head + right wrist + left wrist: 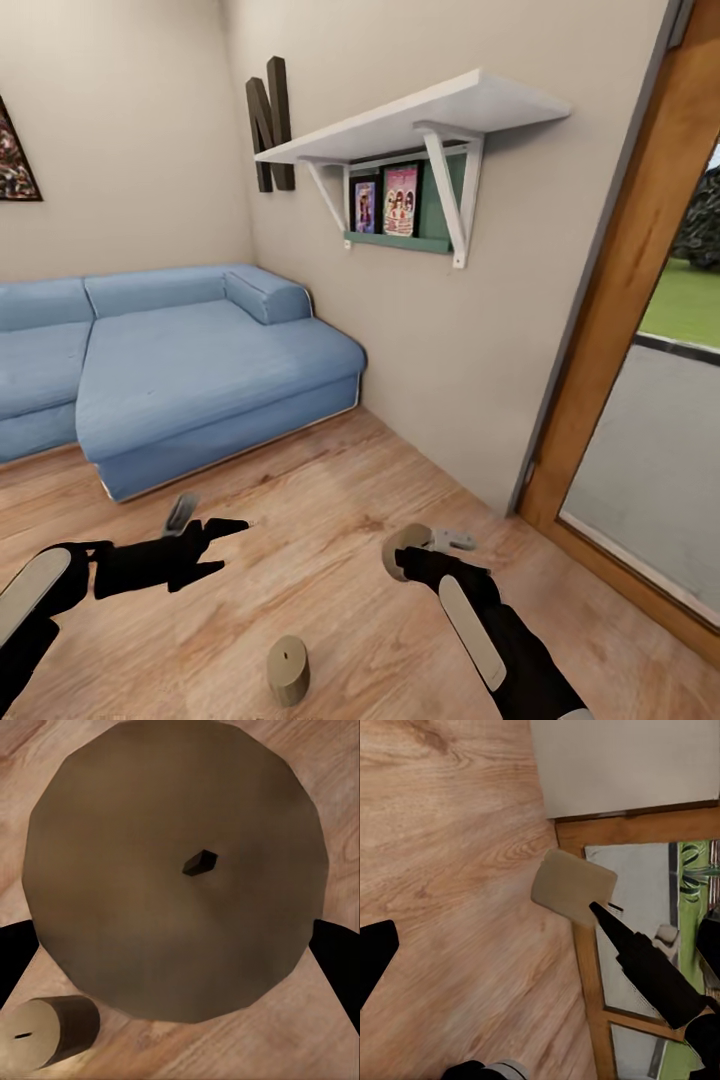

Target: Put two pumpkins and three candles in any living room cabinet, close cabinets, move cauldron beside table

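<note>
Right gripper [405, 553], low over the wooden floor [330, 560], clamped on a tan candle [403, 549]: in the right wrist view the candle's round end face [176, 870], with its dark wick stub, sits between the two black fingers [339, 960], which press on opposite sides of it. Left gripper [225, 545], empty, its fingers spread apart over bare floor; in its wrist view the held candle [573, 886] appears across the floor, against the wood-framed glass door [592, 1012].

A second candle [288, 669] stands upright on the floor boards just in front of the robot, between the two arms, and shows again beside the held one in the right wrist view [46, 1030]. Further out lie a blue sofa [190, 370] against the far wall, a white wall shelf [420, 120] with small pictures beneath it, and the glass door [650, 400] at the right. A small pale piece past the right gripper is part of the gripper itself.

Step in hand, as judged: one candle collected and awaiting carriage to the cabinet. Next move calls for turning the base to find the cabinet, opening a drawer with the free left gripper, and returning for the standing candle.
</note>
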`<state>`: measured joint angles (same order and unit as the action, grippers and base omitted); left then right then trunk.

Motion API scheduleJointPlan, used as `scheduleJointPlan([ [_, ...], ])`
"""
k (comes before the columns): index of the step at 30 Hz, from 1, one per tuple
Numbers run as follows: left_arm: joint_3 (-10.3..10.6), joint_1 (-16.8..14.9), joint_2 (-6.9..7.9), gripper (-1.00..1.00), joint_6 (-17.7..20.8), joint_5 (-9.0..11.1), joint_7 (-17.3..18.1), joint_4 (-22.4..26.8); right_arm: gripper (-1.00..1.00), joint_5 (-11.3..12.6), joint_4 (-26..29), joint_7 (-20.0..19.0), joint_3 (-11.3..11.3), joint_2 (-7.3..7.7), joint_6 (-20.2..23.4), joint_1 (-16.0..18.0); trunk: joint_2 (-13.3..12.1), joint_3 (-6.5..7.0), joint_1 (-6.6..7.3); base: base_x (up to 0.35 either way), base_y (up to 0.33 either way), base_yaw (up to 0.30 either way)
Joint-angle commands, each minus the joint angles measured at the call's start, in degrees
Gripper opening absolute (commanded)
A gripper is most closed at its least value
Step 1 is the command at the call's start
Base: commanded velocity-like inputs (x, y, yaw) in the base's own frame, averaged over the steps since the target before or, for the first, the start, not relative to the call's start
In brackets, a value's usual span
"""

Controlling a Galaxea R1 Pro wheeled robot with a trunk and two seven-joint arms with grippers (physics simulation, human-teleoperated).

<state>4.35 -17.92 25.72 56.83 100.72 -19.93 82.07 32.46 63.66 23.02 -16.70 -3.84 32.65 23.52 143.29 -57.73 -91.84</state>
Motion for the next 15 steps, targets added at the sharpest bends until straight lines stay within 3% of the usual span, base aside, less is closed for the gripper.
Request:
scheduleJointPlan([
  [1,0.10,-0.07,-0.16,1.00,-0.02,-0.82,-0.60,0.02,-1.00,0.58,0.13,0.56,-0.09,0.04,0.05,0.03,0.03,-0.06,0.01,0.000,0.000,0.292],
  [5,0.15,-0.09,-0.74,1.00,-0.34,-7.69,-0.78,-0.03,-1.00,0.58,0.42,0.54,-0.09,0.17,0.11,0.03,0.05,-0.50,-0.04,0.000,0.000,0.149],
  [7,0.18,-0.10,-2.36,1.00,-2.00,-12.61,-0.83,-1.79,-1.00,0.55,0.86,0.53,-0.12,0.22,0.18,0.03,0.08,-0.94,-0.09,0.000,0.000,0.023],
  [9,0.11,-0.29,-4.66,1.00,-3.58,-20.02,-0.88,-3.76,-1.00,0.51,1.22,0.53,-0.23,0.23,0.40,0.03,0.11,-1.38,-0.14,0.000,0.000,0.007],
  [10,0.10,-0.40,-5.73,1.00,-3.98,-22.71,-0.90,-4.08,-1.00,0.49,1.59,0.53,-0.58,0.25,1.00,0.03,0.12,-1.61,-0.17,0.000,0.000,0.003],
  [11,0.12,-0.53,-7.72,1.00,-4.70,-27.15,-0.94,-4.35,-1.00,0.45,3.23,0.53,-1.68,0.29,2.40,0.01,0.13,-1.83,-0.19,0.000,0.000,0.002],
  [15,0.13,-0.70,-13.31,1.00,-5.97,-39.73,-0.98,-4.61,-1.00,0.55,10.57,0.53,-4.22,0.32,4.83,-0.25,0.19,-2.71,-0.30,0.000,0.000,0.000],
])
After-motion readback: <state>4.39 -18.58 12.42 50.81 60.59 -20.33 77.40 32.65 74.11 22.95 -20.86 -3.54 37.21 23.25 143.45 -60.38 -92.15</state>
